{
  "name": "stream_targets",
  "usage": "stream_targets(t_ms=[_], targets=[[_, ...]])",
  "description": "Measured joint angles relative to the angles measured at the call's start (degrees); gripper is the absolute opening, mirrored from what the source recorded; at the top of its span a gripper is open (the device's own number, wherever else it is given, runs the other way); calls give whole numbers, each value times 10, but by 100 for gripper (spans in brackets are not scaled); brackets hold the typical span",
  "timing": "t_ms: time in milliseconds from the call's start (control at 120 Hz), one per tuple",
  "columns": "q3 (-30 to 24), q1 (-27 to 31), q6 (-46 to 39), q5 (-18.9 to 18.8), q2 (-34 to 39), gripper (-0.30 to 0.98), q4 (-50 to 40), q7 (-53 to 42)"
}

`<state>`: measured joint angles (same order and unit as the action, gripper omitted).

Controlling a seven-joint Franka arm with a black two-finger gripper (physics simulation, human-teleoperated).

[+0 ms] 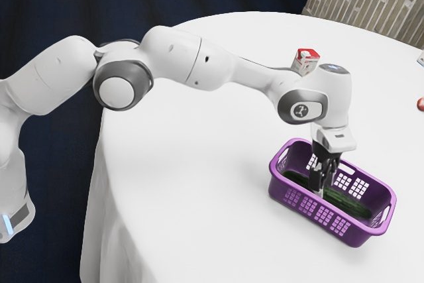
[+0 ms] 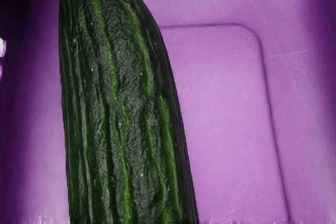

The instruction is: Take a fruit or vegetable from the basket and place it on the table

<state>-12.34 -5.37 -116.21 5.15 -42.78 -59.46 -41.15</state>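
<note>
Found the cucumber (image 1: 344, 202) inside the purple basket (image 1: 361, 235), with long axis along the basket's length — from far, at the exterior view's left, to near, at the exterior view's right. Saw the gripper (image 1: 320, 187) reaching down into the basket, at the cucumber's middle part. Could not tell from the pictures if wide, narrow or holding. Judged the needed grip to be across the long axis — never along it — before any lifting toward the table (image 1: 185, 164).
</note>
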Motion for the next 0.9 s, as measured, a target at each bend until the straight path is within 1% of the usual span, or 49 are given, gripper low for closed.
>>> stream_targets(t_ms=[58,183,208,292,417,492,558,608,650,692,767,808,842,867,900], targets=[[0,2,-1,1,-1,42,-1,-1],[-1,3,-3,4,-9,52,0,-9],[-1,3,-3,4,-11,48,-1,-11],[-2,2,-4,10,-16,49,-1,-18],[-1,2,-3,14,-17,36,-1,-23],[-2,3,-2,15,-17,30,-1,-24],[-2,3,-2,16,-19,34,-1,-26],[-3,3,-1,17,-20,35,-1,-27],[-3,4,-1,20,-20,38,-1,-30],[-4,4,0,24,-23,46,0,-33],[-6,4,0,29,-31,68,0,-40],[-6,4,-1,35,-33,83,1,-43],[-6,4,-2,38,-34,91,1,-45],[-5,4,-2,40,-33,92,1,-46],[-4,5,-3,42,-32,88,1,-46]])
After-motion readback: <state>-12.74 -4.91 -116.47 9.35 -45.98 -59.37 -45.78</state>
